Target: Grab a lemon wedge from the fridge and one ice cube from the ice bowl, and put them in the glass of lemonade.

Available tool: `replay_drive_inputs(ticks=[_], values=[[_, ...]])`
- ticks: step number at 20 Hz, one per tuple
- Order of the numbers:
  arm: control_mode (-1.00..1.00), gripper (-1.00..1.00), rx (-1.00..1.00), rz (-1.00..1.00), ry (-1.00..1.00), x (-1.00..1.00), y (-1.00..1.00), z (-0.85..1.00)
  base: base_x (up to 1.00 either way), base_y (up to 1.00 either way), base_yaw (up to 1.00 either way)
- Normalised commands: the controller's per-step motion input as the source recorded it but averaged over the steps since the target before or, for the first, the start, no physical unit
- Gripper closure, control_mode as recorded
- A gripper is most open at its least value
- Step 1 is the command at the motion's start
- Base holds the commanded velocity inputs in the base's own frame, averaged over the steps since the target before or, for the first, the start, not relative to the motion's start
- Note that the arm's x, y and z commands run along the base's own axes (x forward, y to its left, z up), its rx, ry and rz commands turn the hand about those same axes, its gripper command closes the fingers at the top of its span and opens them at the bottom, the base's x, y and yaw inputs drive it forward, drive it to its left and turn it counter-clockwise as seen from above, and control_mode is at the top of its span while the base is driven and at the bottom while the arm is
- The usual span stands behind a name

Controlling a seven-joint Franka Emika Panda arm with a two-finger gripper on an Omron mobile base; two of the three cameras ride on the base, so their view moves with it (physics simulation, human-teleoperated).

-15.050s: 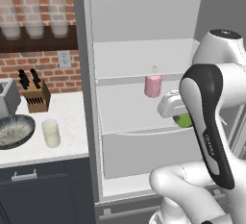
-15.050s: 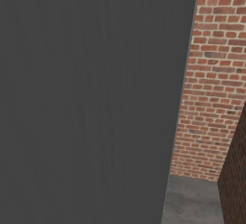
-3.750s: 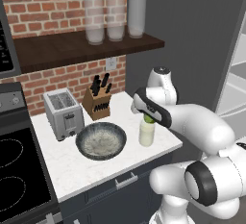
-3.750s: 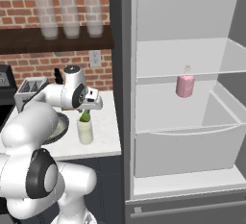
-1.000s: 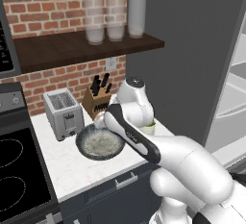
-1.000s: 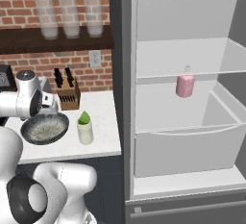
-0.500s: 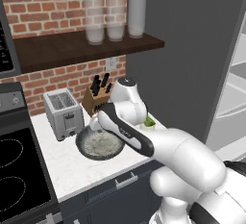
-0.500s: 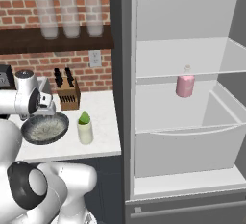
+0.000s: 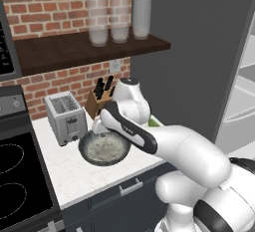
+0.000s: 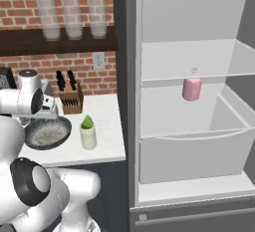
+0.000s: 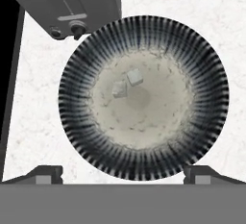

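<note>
The ice bowl, dark and ribbed, lies straight under my gripper, whose jaws are open and hold nothing. Two whitish ice cubes rest left of the bowl's middle. My fingertips frame the bowl's near rim, above it and apart from the ice. In the right base view the ice bowl sits on the counter beside the glass of lemonade, and the green lemon wedge pokes out of the glass's top. The fridge stands open to the right. My arm partly covers the ice bowl.
A silver toaster stands left of the bowl and a knife block stands behind it. Three tall frosted glasses sit on the wall shelf. A pink bottle stands on a fridge shelf. A black stovetop lies at the far left.
My hand has drifted a little farther over the ice bowl. The jaws stay open, and the glass and wedge have not moved.
</note>
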Motion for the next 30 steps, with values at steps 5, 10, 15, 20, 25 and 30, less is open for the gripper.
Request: replay_drive_inputs(ticks=[5,10,15,20,25,30], values=[[-1.0,-1.0,0.0,0.0,0.0,0.0,-0.01,-0.09,0.0,0.0,0.0],[-1.0,-1.0,0.0,0.0,0.0,0.17,-0.12,0.0,0.0,0.0,0.0],[-1.0,-1.0,0.0,0.0,0.06,0.23,-0.01,0.0,0.0,0.0,0.0],[-1.0,-1.0,-0.02,-0.01,0.07,0.2,0.0,-0.05,0.0,0.0,0.0],[-1.0,-1.0,-0.02,-0.06,0.0,0.07,0.02,-0.12,0.0,0.0,0.0],[-1.0,-1.0,0.0,-0.06,0.0,0.08,0.0,-0.06,0.0,0.0,0.0]])
